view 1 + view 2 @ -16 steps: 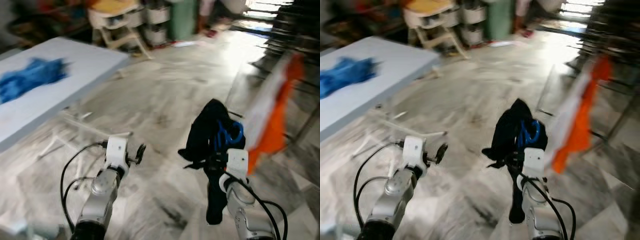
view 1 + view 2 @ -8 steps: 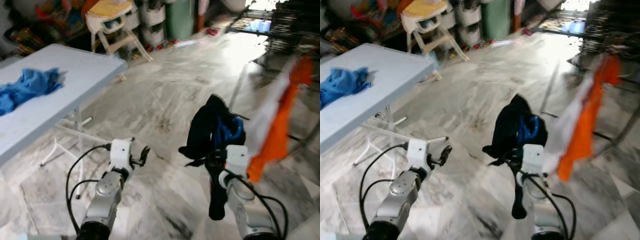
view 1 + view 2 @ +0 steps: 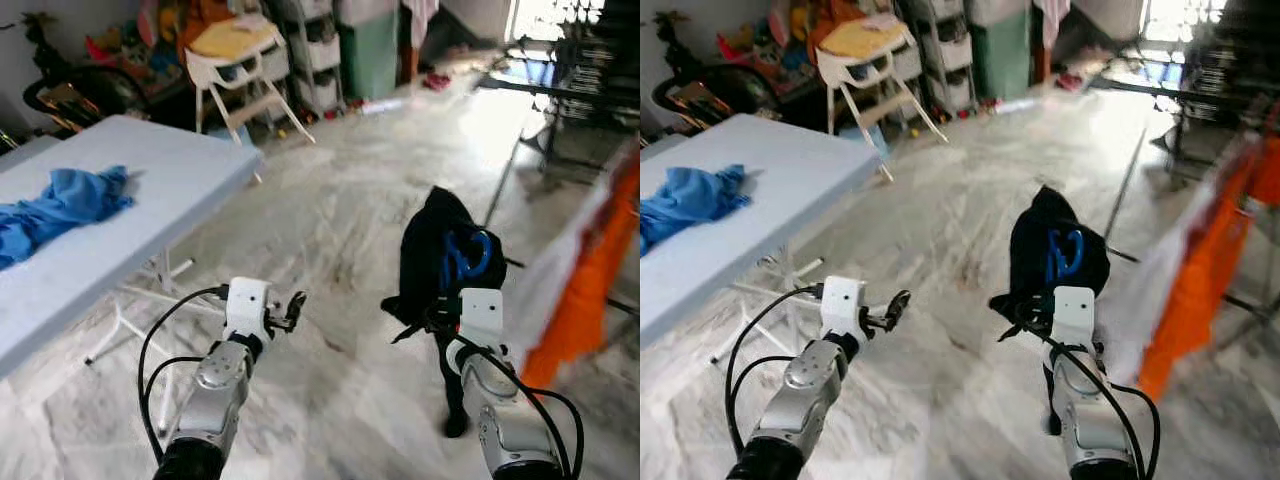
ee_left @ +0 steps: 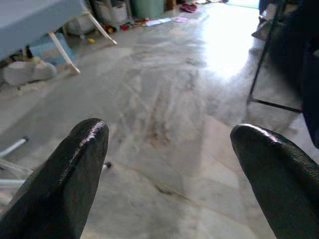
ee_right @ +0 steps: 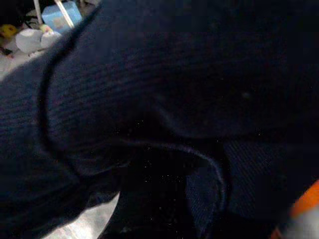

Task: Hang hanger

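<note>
Camera shifted; right tool [image 3: 447,318] holds blue hanger [image 3: 463,255] upright, garment [image 3: 430,250] hanging.

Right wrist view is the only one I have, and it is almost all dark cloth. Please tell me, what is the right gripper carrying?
Observer: A dark navy garment on a blue hanger, held up in front of the right gripper. The cloth hides the fingers, so I cannot judge the grip.
Operator: And the orange at the corner of my picture, what is it?
Observer: An orange and white cloth hanging to the robot's right, beside the garment.
Operator: Is the left gripper busy?
Observer: No. The left gripper is open and holds nothing, above the marble floor.
Operator: What is on the robot's left?
Observer: A pale blue table with a blue cloth lying on it.
</note>
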You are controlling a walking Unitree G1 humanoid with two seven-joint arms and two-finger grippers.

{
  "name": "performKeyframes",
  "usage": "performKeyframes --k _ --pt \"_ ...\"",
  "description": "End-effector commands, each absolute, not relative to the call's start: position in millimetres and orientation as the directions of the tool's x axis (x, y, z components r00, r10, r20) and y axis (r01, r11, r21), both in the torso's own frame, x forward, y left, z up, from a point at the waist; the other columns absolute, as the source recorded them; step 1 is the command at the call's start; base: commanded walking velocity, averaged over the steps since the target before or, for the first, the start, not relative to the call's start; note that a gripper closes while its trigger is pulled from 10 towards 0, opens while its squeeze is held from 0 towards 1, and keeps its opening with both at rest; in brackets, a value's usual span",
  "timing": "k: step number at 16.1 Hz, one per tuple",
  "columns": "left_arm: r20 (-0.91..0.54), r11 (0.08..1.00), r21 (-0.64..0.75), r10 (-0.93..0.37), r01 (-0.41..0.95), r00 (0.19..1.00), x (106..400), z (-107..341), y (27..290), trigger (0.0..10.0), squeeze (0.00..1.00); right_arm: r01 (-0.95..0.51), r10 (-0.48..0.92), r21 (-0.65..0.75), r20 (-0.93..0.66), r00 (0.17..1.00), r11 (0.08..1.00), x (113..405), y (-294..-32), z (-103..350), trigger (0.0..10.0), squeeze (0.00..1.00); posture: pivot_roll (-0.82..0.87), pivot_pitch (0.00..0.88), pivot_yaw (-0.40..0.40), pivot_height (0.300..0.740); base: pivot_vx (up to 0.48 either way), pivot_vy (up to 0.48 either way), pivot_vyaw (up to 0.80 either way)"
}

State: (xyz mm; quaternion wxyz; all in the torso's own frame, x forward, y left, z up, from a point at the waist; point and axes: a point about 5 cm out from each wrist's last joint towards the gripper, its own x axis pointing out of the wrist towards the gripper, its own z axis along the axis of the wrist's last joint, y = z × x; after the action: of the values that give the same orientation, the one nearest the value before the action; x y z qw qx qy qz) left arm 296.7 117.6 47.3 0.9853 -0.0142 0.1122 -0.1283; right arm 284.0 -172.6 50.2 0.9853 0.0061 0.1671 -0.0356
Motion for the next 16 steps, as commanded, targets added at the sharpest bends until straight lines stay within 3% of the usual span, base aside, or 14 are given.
performKeyframes --k 1,5,9,12,16 --pt "-0.232 0.975 -0.043 -0.224 0.220 0.947 297 45 129 10.0 0.00 0.037 -0.030 0.016 -0.289 0.957 0.999 290 -159 58 10.0 0.00 -0.20 0.002 0.162 0.740 0.371 0.300 0.00" --pt "-0.243 0.973 -0.048 -0.229 0.224 0.943 298 43 126 10.0 0.00 0.057 -0.052 0.010 -0.296 0.954 0.998 290 -161 58 10.0 0.00 -0.21 0.008 0.155 0.740 0.368 0.304 0.00" --pt "-0.277 0.989 -0.020 -0.146 0.147 0.950 293 33 119 10.0 0.00 0.048 -0.064 -0.056 -0.343 0.937 0.997 287 -171 56 10.0 0.00 -0.21 0.018 0.015 0.740 0.000 0.000 0.00" --pt "-0.271 0.991 -0.044 -0.134 0.126 0.953 296 32 120 10.0 0.00 0.012 -0.049 -0.105 -0.364 0.930 0.994 291 -171 57 10.0 0.00 -0.23 0.033 -0.038 0.740 0.000 0.000 0.00" --pt "-0.279 0.993 -0.089 -0.105 0.083 0.954 303 32 120 10.0 0.00 -0.032 -0.014 -0.115 -0.384 0.923 0.993 297 -164 53 10.0 0.00 -0.23 0.000 0.004 0.740 0.000 0.000 0.00"
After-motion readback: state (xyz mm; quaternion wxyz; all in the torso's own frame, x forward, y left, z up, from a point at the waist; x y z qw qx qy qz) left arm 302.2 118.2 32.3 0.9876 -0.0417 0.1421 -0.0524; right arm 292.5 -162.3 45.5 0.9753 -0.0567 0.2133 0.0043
